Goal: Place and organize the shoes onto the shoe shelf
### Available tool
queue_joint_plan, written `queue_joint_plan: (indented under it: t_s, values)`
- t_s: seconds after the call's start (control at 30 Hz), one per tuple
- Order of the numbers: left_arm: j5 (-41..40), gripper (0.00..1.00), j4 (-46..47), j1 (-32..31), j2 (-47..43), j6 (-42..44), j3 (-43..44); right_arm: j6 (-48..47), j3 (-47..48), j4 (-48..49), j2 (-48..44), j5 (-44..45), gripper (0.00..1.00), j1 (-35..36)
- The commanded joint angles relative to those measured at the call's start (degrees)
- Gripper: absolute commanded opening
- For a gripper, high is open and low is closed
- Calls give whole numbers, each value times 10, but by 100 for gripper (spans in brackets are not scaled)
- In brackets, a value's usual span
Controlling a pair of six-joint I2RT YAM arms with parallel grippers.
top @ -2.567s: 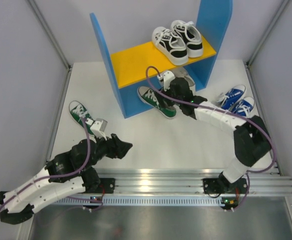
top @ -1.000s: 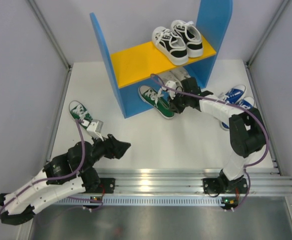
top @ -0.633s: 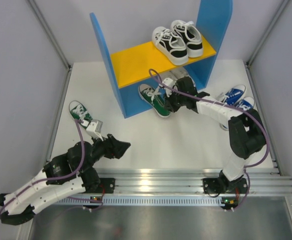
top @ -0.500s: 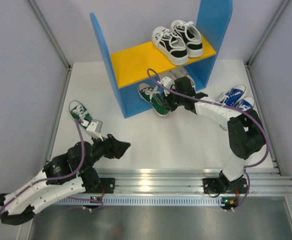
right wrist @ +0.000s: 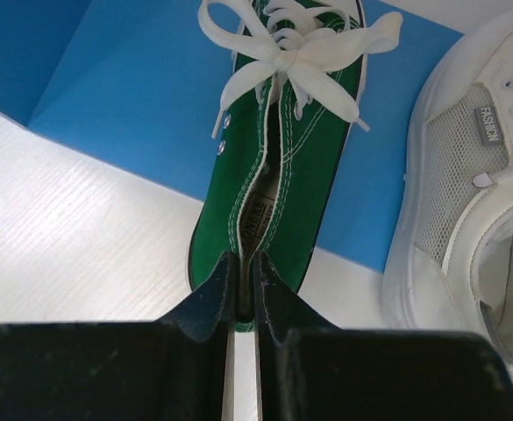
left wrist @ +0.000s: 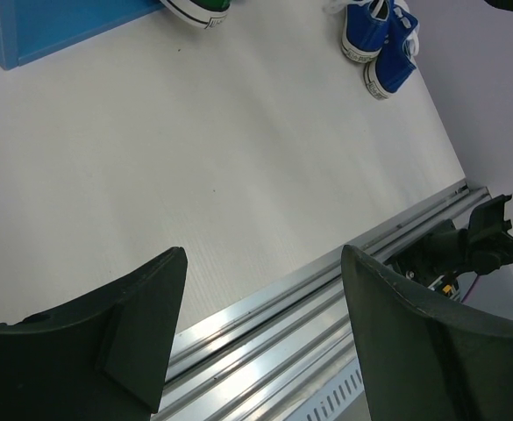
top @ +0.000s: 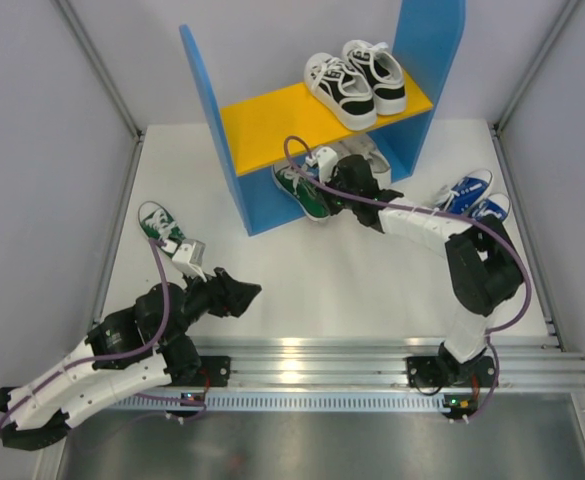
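A green shoe (top: 298,186) with white laces lies half under the orange board of the shoe shelf (top: 268,117), toe pointing inward. My right gripper (top: 324,188) is shut on its heel rim; the right wrist view shows the green shoe (right wrist: 284,167) pinched at the heel by that gripper (right wrist: 243,294). A white shoe (right wrist: 466,193) sits just to its right on the shelf's blue base. The other green shoe (top: 159,224) lies on the table at the left. A blue pair (top: 469,199) stands at the right. My left gripper (top: 244,293) hovers open and holds nothing.
A black-and-white pair (top: 355,79) occupies the right half of the orange board. In the left wrist view the blue pair (left wrist: 377,39) shows at the top right and the metal rail (left wrist: 274,320) at the table's near edge shows between the open fingers (left wrist: 142,320). Tall blue side panels (top: 212,135) flank the shelf.
The right gripper has carried the green shoe back and leftward, farther under the orange board. The left arm has stayed still since a second ago.
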Motion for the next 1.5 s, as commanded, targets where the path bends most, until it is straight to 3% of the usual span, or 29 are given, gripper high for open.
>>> queue_joint_plan:
  t_s: [0.0,0.33,0.43,0.67,0.77,0.9,1.03,1.1,1.27,1.47]
  values:
    - [-14,77,7,-2,-5,-3,7,14,33,96,15,41,0,21]
    - [-16,77,7,-2,-5,-7,7,12,29,105,36,75,0,59]
    - [-17,77,6,-2,-5,-10,5,12,28,109,37,126,0,59]
    - [-21,77,6,-2,-7,-12,0,3,29,102,43,120,1,57]
    - [-27,77,6,-2,-10,-26,-2,-7,41,80,44,94,15,57]
    - [-67,80,-9,-2,-6,-55,0,-32,33,56,20,58,49,57]
    - [-137,86,-65,-2,20,-99,26,-71,8,22,-43,22,74,57]
    - [-175,89,-96,-2,46,-136,49,-127,14,-62,-84,-11,86,55]
    - [-290,98,-210,-2,106,-216,111,-255,-1,-234,-195,-179,95,38]
    - [-399,98,-351,-2,174,-328,167,-331,-109,-354,-335,-341,96,-25]
